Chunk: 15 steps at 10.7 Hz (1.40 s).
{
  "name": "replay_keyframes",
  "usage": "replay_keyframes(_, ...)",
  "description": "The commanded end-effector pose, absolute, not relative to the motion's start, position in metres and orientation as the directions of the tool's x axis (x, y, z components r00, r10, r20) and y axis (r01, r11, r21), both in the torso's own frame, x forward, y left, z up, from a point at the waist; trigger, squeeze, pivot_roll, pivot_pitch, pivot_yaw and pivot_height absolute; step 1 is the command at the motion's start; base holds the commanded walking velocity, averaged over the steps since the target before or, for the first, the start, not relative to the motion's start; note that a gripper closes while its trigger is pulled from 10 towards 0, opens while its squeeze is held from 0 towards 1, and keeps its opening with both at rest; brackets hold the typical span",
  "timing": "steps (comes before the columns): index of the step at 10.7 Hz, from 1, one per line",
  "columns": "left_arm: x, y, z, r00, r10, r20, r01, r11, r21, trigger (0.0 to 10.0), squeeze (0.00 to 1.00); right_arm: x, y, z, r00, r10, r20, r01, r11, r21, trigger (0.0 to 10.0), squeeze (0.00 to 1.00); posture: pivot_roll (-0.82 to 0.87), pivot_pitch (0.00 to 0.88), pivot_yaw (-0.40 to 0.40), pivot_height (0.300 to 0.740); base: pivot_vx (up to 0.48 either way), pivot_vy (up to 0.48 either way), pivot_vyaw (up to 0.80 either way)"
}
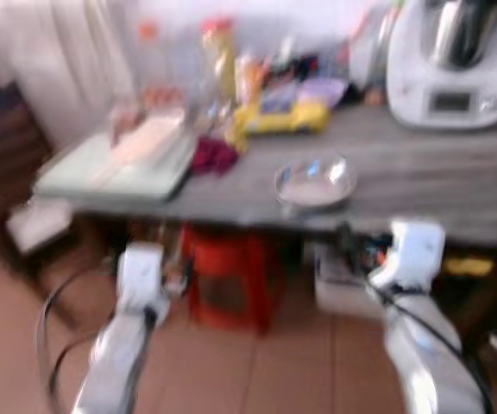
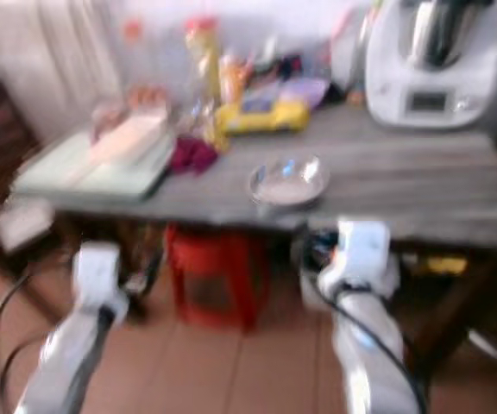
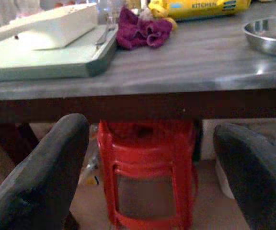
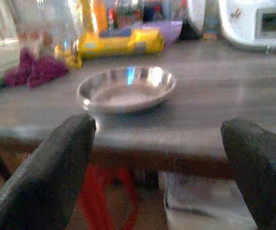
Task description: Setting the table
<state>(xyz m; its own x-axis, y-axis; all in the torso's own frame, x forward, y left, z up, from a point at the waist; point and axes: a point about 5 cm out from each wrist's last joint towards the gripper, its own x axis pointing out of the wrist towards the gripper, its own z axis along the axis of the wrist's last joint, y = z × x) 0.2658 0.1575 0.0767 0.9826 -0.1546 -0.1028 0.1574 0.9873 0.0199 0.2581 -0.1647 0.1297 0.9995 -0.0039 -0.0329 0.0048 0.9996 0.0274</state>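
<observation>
round shiny steel bowl [image 4: 126, 89] on grey grained table [image 4: 214, 103]; left hand [image 3: 150, 179], right hand [image 4: 164, 175] spread wide.

one steel bowl [image 4: 126, 89], one red stool [image 3: 147, 177] (under table) — one appliance [image 1: 454, 65]

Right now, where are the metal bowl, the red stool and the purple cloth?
metal bowl [image 4: 126, 89]: right wrist view, middle of its inside.
red stool [image 3: 146, 163]: left wrist view, its front, under the table.
purple cloth [image 3: 143, 31]: left wrist view, its crumpled middle.
</observation>
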Motion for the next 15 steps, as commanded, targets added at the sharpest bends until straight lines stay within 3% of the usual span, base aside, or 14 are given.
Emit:
replay_keyframes(1,0.2687,0.1619,0.0812,0.985,-0.144,-0.091,0.148,0.988,0.037,10.0,0.00,0.2620,-0.1589,0.1406,1.000,0.015,0.018,-0.015,0.999,0.043,10.0,0.00,-0.05,0.000,0.083,0.740,0.000,0.000,0.00)
replay_keyframes(4,0.2684,0.1622,0.0805,0.984,-0.149,-0.094,0.154,0.987,0.041,10.0,0.00,0.2636,-0.1606,0.1414,0.999,-0.012,0.047,0.011,1.000,0.015,10.0,0.00,-0.04,0.000,0.084,0.740,0.000,0.000,0.00)
replay_keyframes(11,0.2680,0.1634,0.0802,0.982,-0.157,-0.102,0.163,0.985,0.053,10.0,0.00,0.2669,-0.1583,0.1393,1.000,-0.009,0.017,0.008,0.998,0.057,10.0,0.00,-0.04,0.000,0.087,0.740,-0.297,0.000,0.00)
replay_keyframes(15,0.2681,0.1621,0.0813,0.982,-0.167,-0.093,0.173,0.983,0.061,10.0,0.00,0.2680,-0.1575,0.1396,1.000,-0.005,0.019,0.003,0.998,0.061,10.0,0.00,-0.04,0.000,0.087,0.740,-0.225,0.000,-0.37)
